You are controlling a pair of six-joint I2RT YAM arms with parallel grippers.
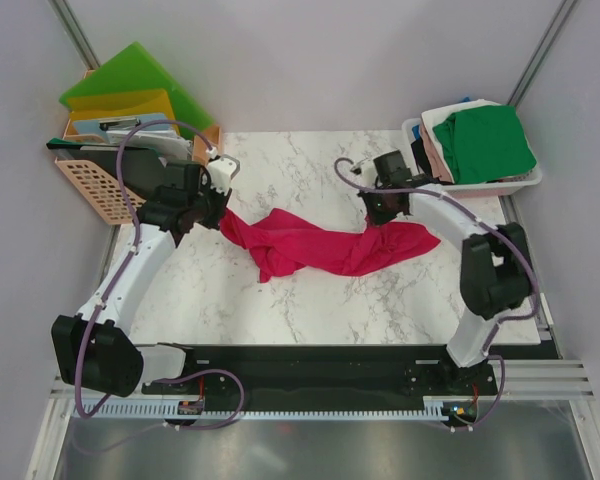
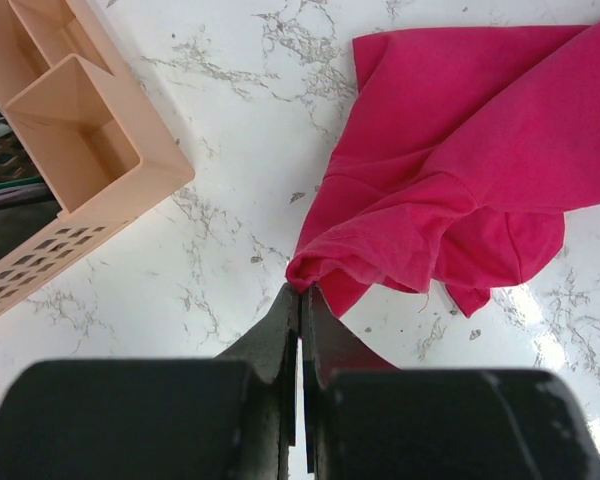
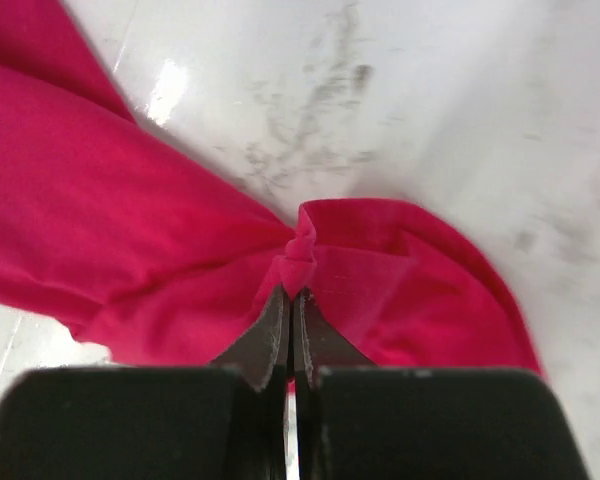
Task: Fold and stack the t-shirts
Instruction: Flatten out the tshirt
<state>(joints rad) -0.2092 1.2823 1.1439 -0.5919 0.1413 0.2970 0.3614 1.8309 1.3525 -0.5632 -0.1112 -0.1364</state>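
Observation:
A crimson-pink t-shirt (image 1: 315,245) lies bunched and stretched across the middle of the marble table. My left gripper (image 1: 218,208) is shut on its left edge; in the left wrist view the fingertips (image 2: 302,292) pinch a hem fold of the shirt (image 2: 450,170). My right gripper (image 1: 384,222) is shut on the shirt's right part; in the right wrist view its jaws (image 3: 291,290) pinch a small gathered knot of the cloth (image 3: 100,240). More t-shirts, a green one (image 1: 485,140) on top of white and beige-pink ones, are piled in the white basket (image 1: 520,182) at the back right.
A peach plastic crate (image 1: 95,185) stands at the back left with green and yellow folders (image 1: 130,85) in it; its corner (image 2: 80,140) is close to my left gripper. Grey walls close in the table on three sides.

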